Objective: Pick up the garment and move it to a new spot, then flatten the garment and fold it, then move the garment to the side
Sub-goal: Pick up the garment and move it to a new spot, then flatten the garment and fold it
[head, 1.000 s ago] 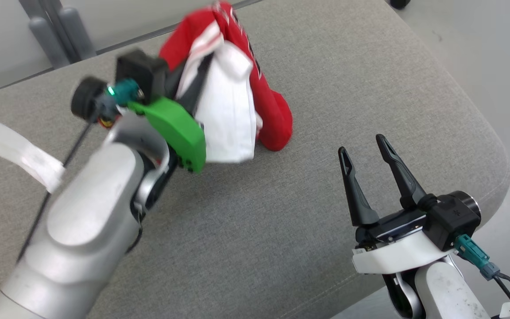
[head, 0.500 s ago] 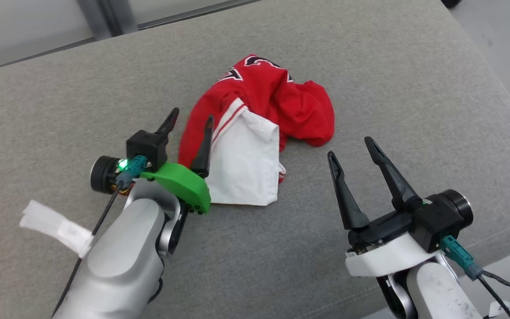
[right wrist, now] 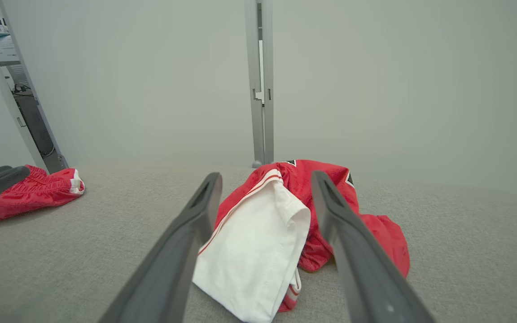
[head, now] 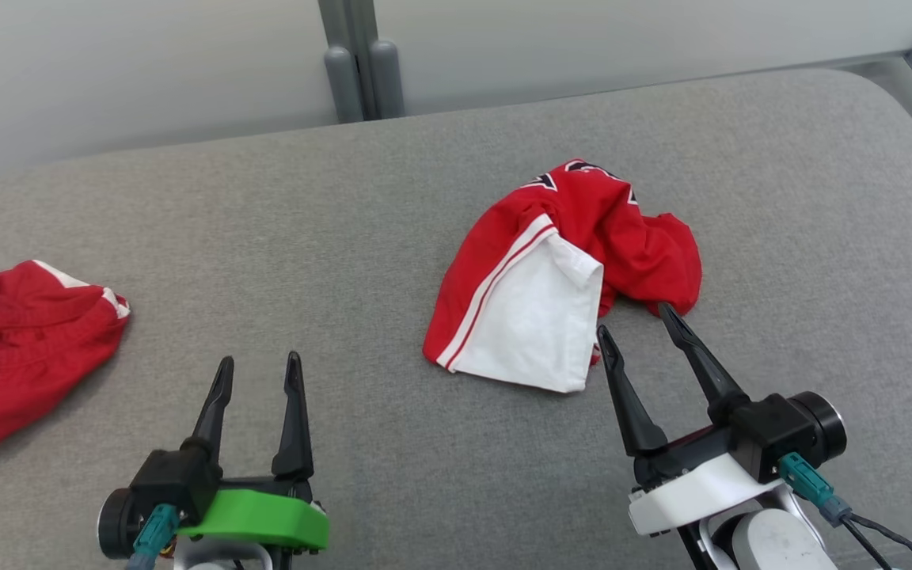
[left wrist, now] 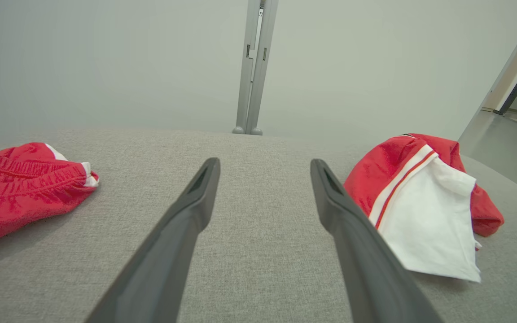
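Wrist view: open right tool (right wrist: 265,176) frames the garment (right wrist: 258,233).

Two garments, red-and-white garment (head: 559,293) and red garment (head: 20,348); two grippers, left gripper (head: 258,360) and right gripper (head: 632,318).

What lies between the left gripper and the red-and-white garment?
Bare grey upholstery lies between the left gripper and the garment, in the head view.

Garment (head: 575,237) out of the left tool (head: 258,360), down on the cushion (head: 424,475); tool now wide, well clear.
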`<state>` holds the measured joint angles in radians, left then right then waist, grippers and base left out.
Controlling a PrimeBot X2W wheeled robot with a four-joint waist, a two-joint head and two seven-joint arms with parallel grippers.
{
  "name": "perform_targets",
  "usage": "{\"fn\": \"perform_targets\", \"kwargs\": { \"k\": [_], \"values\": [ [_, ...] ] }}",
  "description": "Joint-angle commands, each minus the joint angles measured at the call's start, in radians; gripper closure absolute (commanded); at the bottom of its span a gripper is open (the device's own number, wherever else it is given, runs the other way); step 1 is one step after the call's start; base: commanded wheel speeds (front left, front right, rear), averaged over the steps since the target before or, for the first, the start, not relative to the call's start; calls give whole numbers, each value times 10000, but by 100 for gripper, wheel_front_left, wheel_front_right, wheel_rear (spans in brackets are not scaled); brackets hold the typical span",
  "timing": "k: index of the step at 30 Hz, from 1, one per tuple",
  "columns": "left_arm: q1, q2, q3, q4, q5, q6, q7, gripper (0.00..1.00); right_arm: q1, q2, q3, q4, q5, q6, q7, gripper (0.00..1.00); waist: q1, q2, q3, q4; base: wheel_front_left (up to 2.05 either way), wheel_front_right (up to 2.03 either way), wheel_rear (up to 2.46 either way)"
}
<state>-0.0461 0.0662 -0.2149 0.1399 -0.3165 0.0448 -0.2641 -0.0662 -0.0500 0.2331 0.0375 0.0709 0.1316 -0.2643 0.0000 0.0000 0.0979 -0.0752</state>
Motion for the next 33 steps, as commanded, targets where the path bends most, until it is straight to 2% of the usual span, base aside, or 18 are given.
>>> {"fn": "perform_targets", "kwargs": {
  "k": [1, 5, 10, 17, 33],
  "values": [
    [314, -61, 177, -217, 178, -87, -3, 0, 169, -13, -43, -29, 25, -17, -3, 0, 0, 0, -639, 639, 0, 0, 0],
    [923, -142, 550, -732, 681, -254, -4, 0, 321, -13, -198, -97, -118, -17, -3, 0, 0, 0, -734, 738, 0, 0, 0],
    [1524, -157, 591, -1265, 668, 108, -4, 0, 629, -12, -744, -245, -161, -17, -3, 0, 0, 0, -922, 802, 0, 0, 0],
    [2018, -153, 573, -1761, 1342, 365, -4, 0, 870, -13, -888, -168, -230, -17, -3, 0, 0, 0, -1120, 700, 0, 0, 0],
    [2245, -154, 431, -2015, 1719, 445, -5, 0, 1089, -11, -1095, 273, -135, -17, -3, 0, 0, 0, -1261, 694, 0, 0, 0]
  ]
}}
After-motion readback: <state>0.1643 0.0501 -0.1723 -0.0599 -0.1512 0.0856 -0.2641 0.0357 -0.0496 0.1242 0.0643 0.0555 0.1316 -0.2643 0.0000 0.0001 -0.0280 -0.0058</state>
